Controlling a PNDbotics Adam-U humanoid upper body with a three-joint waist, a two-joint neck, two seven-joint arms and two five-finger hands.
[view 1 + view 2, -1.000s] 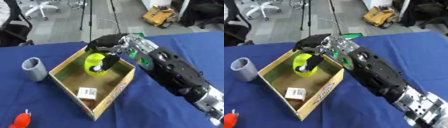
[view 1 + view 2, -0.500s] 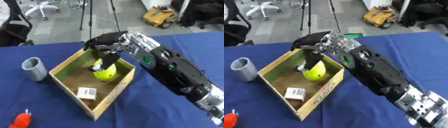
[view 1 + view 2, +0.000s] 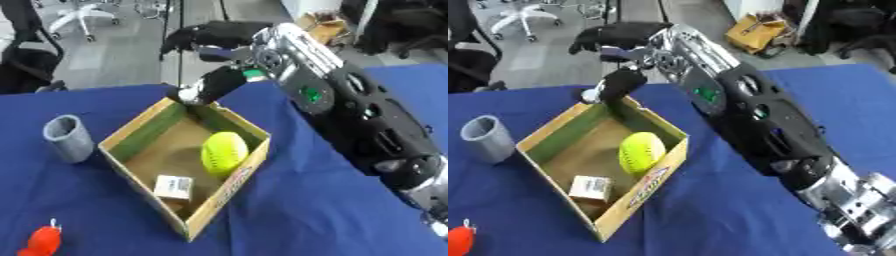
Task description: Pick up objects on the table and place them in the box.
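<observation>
Now, seen from the left eye, the right hand [image 3: 210, 47] hangs above the far corner of the cardboard box [image 3: 229, 175], at about twelve o'clock from the box's middle; its fingers are loosely spread and hold nothing, with the thumb [image 3: 203, 90] pointing down toward the box's rim. Inside the box, a yellow-green ball [image 3: 224, 152] lies against the wall at about three o'clock, and a small white carton [image 3: 173, 187] sits nearer the corner at six o'clock, apart from the ball. On the blue table [image 3: 289, 215], a grey cup [image 3: 68, 138] stands upright at nine o'clock from the box, just beside it without touching. A red object [image 3: 39, 242] lies well apart at about seven o'clock, by the picture's lower edge. From the right eye, the same hand's dark fingers [image 3: 610, 35] reach over the bare floor beyond the table's far edge, and the arm [image 3: 754, 125] runs down toward the five o'clock corner, crossing the table to the right of the box. The left hand shows in neither view.
</observation>
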